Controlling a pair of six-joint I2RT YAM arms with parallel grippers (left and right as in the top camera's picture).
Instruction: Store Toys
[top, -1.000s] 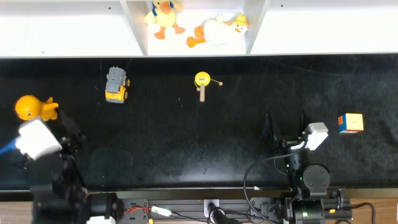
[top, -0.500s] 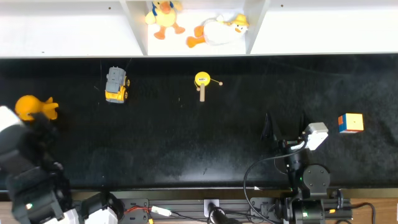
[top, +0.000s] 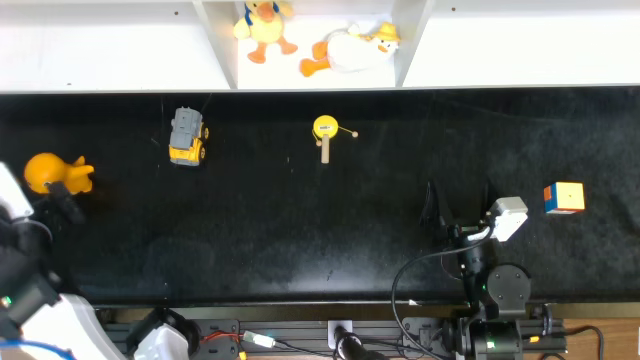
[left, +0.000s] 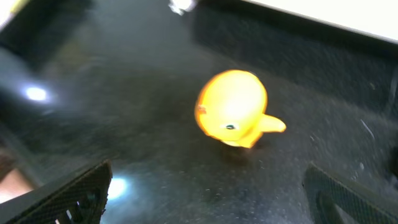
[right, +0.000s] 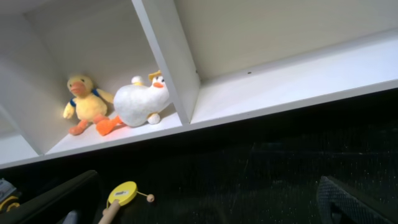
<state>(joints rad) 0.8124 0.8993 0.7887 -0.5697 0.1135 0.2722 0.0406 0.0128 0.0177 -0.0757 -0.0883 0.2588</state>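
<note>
White shelving (top: 100, 40) ran along the far edge of the black mat (top: 300, 230). Its middle compartment held 2 plush toys, a white goose (top: 350, 48) and a yellow duckling (top: 263, 25) beside it.

4 toys lay loose on the mat. The orange duck (left: 236, 109) sat at the far left, just ahead of the left gripper (left: 208, 183), whose fingers were spread wide with nothing between them and clear of the toy. The duck looked like smooth, hollow plastic or rubber: probably light, a little springy, and slippery on its glossy dome. The safest hold seemed to be across the widest part of the round body, low down, not on the thin beak-like point, which could twist out.

The grey and yellow truck (top: 186, 135) stood well apart from the duck, nearer the shelf. It appeared rigid, so a pinch across its flat flanks should suit it, though its wheels might let it roll.

The multicoloured cube (top: 564, 197) lay at the right, near the right gripper (top: 455, 205), which was also wide open and empty. Stiff, flat faces made it the easiest grasp.

The yellow rattle drum (top: 325, 130), the smallest, lay mid-mat; its slim wooden handle looked light and best taken crosswise.
</note>
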